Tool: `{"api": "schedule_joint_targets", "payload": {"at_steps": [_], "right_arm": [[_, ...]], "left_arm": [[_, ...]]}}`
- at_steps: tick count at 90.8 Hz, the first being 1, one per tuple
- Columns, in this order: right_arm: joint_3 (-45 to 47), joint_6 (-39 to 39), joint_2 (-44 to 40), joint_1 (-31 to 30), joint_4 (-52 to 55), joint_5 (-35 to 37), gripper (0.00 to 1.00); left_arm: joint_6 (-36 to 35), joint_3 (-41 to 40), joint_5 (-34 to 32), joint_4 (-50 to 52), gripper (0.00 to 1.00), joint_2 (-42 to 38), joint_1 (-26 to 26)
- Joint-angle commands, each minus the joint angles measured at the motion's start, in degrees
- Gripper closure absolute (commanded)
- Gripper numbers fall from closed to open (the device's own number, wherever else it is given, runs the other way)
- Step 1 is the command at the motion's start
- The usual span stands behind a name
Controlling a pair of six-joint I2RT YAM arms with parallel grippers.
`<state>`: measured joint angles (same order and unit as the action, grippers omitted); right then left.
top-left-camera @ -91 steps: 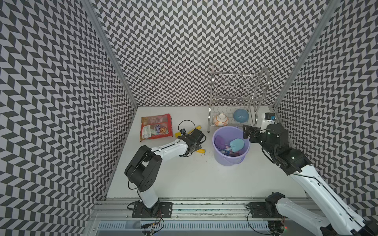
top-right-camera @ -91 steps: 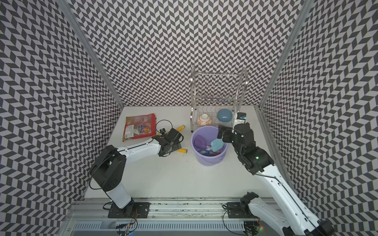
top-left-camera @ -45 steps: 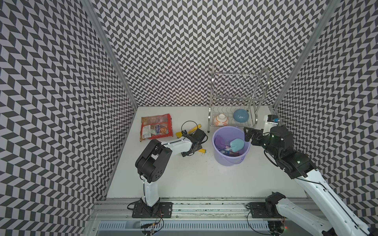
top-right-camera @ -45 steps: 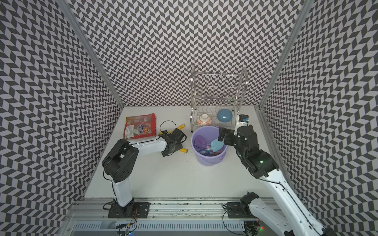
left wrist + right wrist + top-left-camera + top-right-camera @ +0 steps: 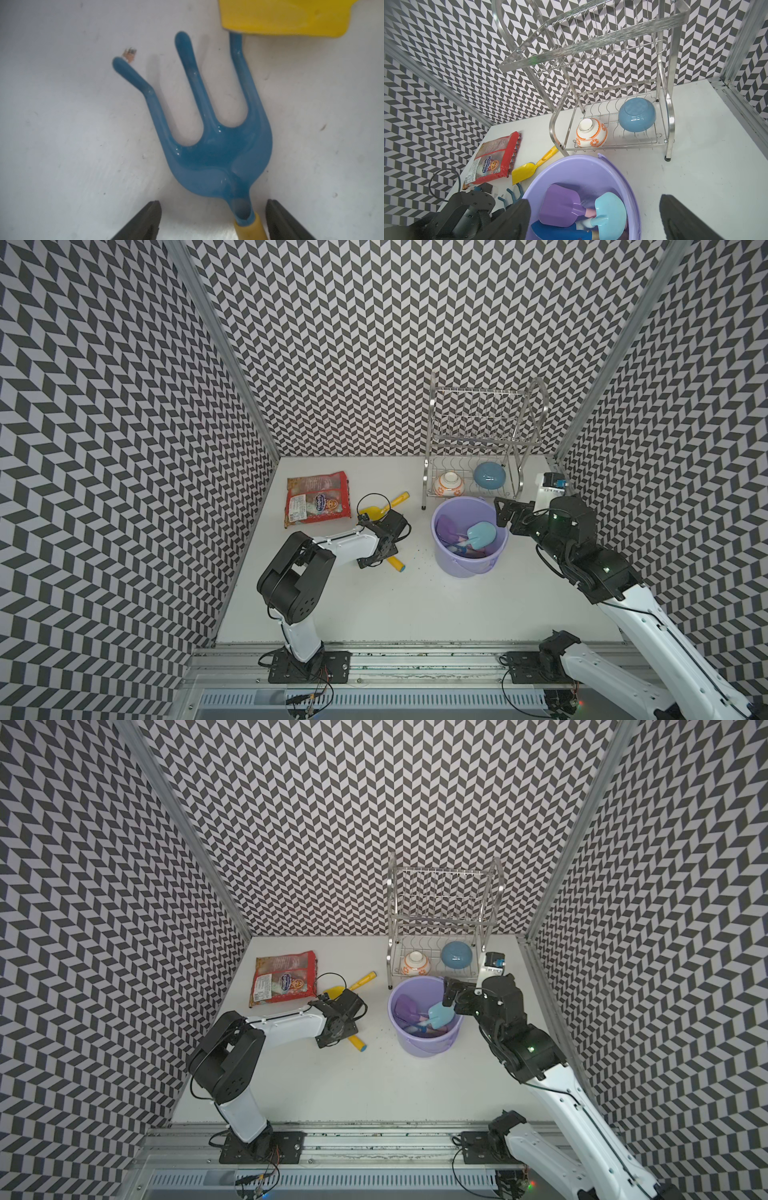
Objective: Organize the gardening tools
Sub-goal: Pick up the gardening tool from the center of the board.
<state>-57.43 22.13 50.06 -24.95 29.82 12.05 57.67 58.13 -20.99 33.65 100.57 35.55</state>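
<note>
Low over the table [image 5: 62,124], the left gripper [image 5: 213,204] stands open astride the handle of the blue fork [image 5: 216,158], one prong tucked under the yellow scoop [image 5: 280,18]. Farther off, the right gripper [image 5: 595,205] gapes wide above the bucket [image 5: 581,166] holding the purple scoop [image 5: 560,205], pale spade [image 5: 610,209] and dark trowel [image 5: 560,230].

1. You see the blue fork [image 5: 216,158] lying flat on the white table [image 5: 62,124], tines pointing away from the gripper.
2. Your left gripper [image 5: 214,209] straddles its yellow handle, jaws apart, seemingly not touching.
3. The yellow scoop [image 5: 280,18] overlaps one outer tine's tip.
</note>
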Motion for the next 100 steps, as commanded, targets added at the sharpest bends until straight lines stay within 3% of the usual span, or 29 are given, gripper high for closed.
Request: {"api": "schedule_joint_targets", "payload": {"at_steps": [1, 11, 38, 46, 52, 64, 100], "right_arm": [[-0.23, 0.11, -0.25, -0.05, -3.34, -0.68, 0.0], [-0.31, 0.07, 0.28, -0.1, -3.63, -0.98, 0.0], [-1.27, -0.26, 1.58, -0.03, -3.52, -1.88, 0.0], [-1.56, -0.2, 1.83, -0.03, -3.88, -2.14, 0.0], [-1.92, -0.23, 2.08, -0.07, -3.98, -2.49, 0.0], [-2.46, -0.5, 2.4, -0.07, -3.69, -2.85, 0.0], [-2.38, 0.63, 3.88, -0.01, -3.33, -6.43, 0.0]], "left_arm": [[-1.07, -0.64, 1.04, 1.28, 0.29, -2.7, 0.02], [-1.24, -0.93, 2.83, -0.04, 0.3, -2.96, 0.31], [0.13, -6.47, 7.35, -1.97, 0.52, -2.79, 1.01], [0.44, -8.34, 8.82, -3.47, 0.65, -2.7, 1.11], [0.47, -9.18, 9.41, -3.83, 0.8, -2.73, 1.1], [0.36, -9.45, 7.42, -2.39, 1.0, -4.58, 1.06], [0.04, -2.33, -8.85, 5.76, 1.0, -16.97, 1.17]]}}
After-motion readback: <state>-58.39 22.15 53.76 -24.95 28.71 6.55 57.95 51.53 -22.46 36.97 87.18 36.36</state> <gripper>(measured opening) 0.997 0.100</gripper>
